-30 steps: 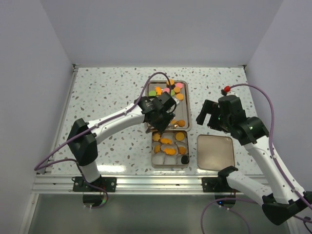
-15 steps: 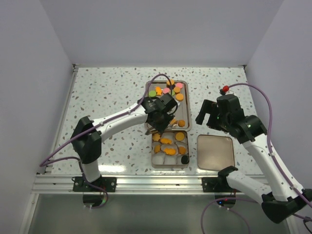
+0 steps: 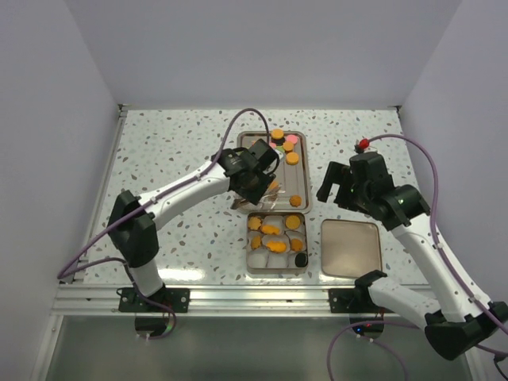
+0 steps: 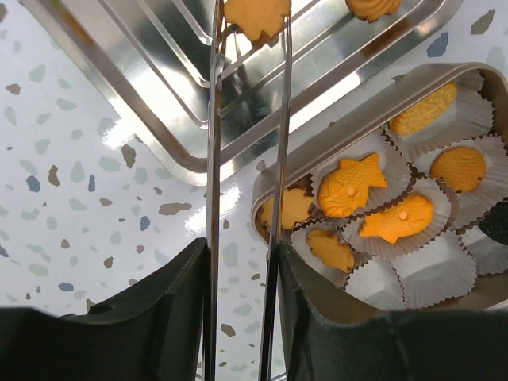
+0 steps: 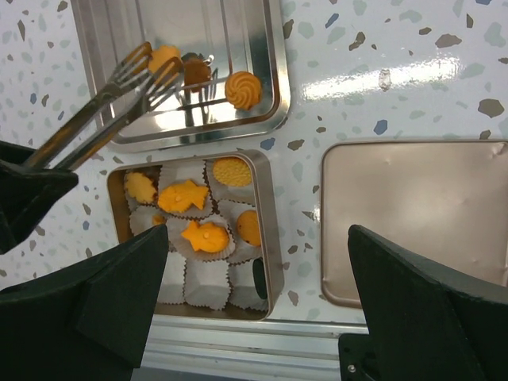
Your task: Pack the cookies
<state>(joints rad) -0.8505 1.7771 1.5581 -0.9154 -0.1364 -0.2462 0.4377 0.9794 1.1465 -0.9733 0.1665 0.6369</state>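
Your left hand (image 4: pixel 242 270), clamped on tongs (image 4: pixel 213 159) pinching one orange cookie (image 4: pixel 255 16), reaches over the tray (image 4: pixel 159 119). Your right hand (image 3: pixel 337 189) hovers, fingers apart. The box (image 5: pixel 272 238) holds six orange cookies (image 4: pixel 349 186) and one black cookie (image 5: pixel 259 278).

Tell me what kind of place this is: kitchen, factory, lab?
Probably a lab robot test cell, not a kitchen. Plain white walls box in a speckled tabletop; two white-and-black arms are bolted to an aluminium rail; small orange cookies sit in a shiny steel tray and a square metal tin.
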